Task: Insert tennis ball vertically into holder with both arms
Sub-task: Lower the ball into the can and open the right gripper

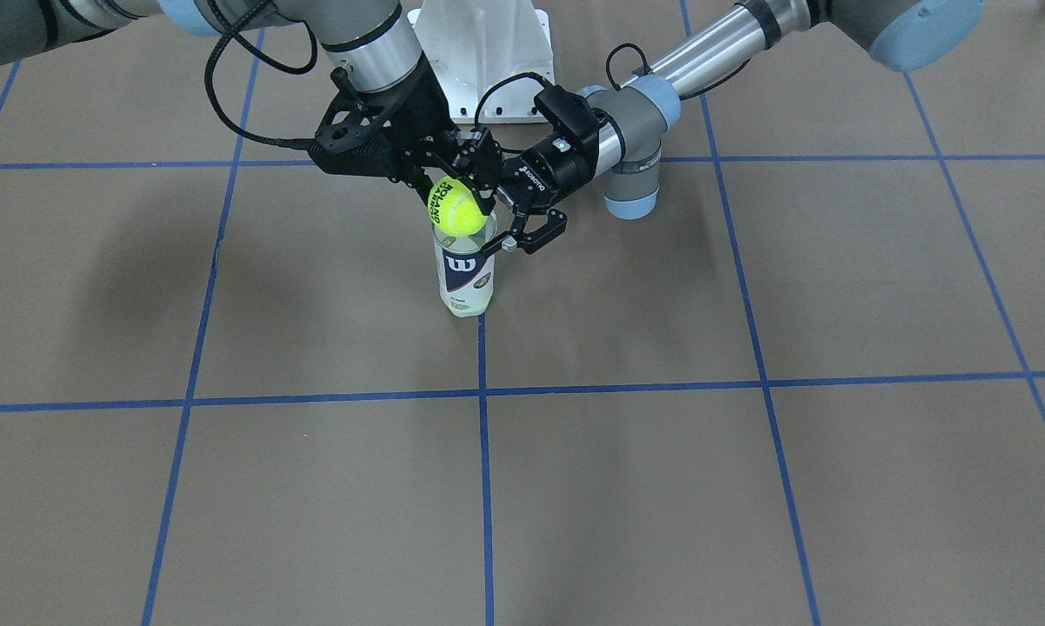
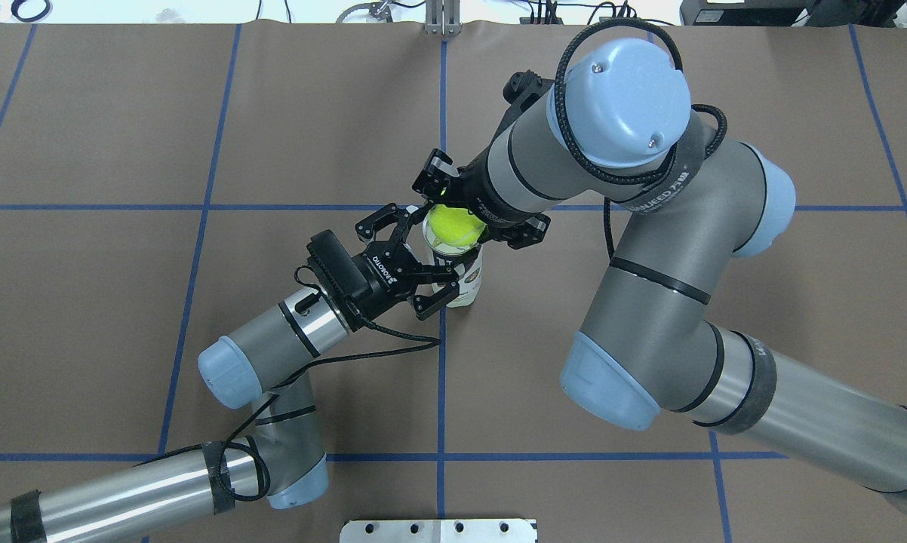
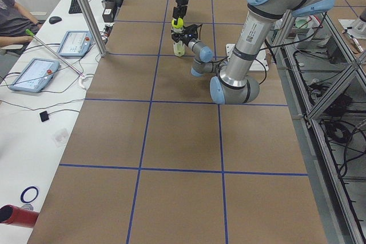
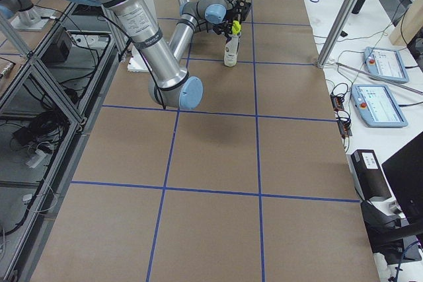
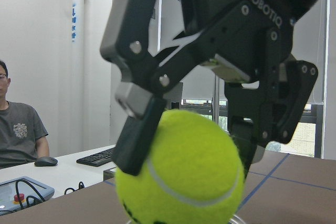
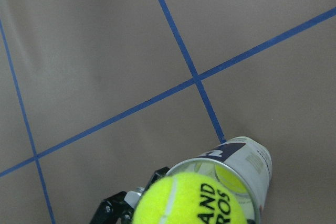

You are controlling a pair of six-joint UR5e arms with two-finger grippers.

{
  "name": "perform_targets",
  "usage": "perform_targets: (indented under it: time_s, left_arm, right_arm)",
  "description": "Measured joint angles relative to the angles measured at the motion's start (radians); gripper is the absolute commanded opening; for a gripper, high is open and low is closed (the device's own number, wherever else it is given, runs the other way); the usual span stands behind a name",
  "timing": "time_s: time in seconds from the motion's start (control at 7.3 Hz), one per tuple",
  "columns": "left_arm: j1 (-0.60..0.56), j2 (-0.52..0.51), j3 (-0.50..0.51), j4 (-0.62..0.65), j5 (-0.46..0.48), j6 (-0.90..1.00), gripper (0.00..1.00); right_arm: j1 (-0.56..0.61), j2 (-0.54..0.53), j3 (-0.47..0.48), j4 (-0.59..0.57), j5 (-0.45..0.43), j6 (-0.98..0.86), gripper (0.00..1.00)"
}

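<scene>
A yellow-green tennis ball (image 1: 457, 206) (image 2: 453, 226) (image 5: 178, 174) sits pinched in my right gripper (image 1: 457, 196) (image 5: 191, 145), which is shut on it from above. It hangs right at the open mouth of the holder (image 1: 464, 276) (image 2: 468, 280) (image 6: 251, 157), which stands upright on the table. The right wrist view shows another ball low inside the holder. My left gripper (image 1: 509, 209) (image 2: 431, 255) comes in sideways at the holder's upper part, open, one finger on each side. Whether its fingers touch the holder is unclear.
The white pedestal base (image 1: 479, 52) stands behind the holder. Blue tape lines (image 1: 484, 452) grid the brown table. A seated person (image 5: 18, 129), a keyboard and control tablets (image 3: 34, 74) occupy the side desk along the table's long side.
</scene>
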Motion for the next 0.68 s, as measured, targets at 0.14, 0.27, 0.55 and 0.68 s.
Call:
perform_targets:
  time_s: [0.14,0.27,0.55,0.68]
  left_arm:
    - [0.0,0.001,0.0,0.0,0.0,0.0,0.85]
    - [0.0,0.001,0.0,0.0,0.0,0.0,0.87]
    - [0.0,0.002,0.0,0.0,0.0,0.0,0.88]
    - [0.0,0.002,0.0,0.0,0.0,0.0,0.89]
  right_arm:
    - [-0.01,-0.003,0.001,0.0,-0.016,0.0,1.0]
    - [-0.016,-0.004,0.002,0.001,-0.029,-0.001,1.0]
    - [-0.018,-0.007,0.003,0.001,-0.036,-0.002,1.0]
    - [-0.018,-0.008,0.005,0.001,-0.037,-0.002,1.0]
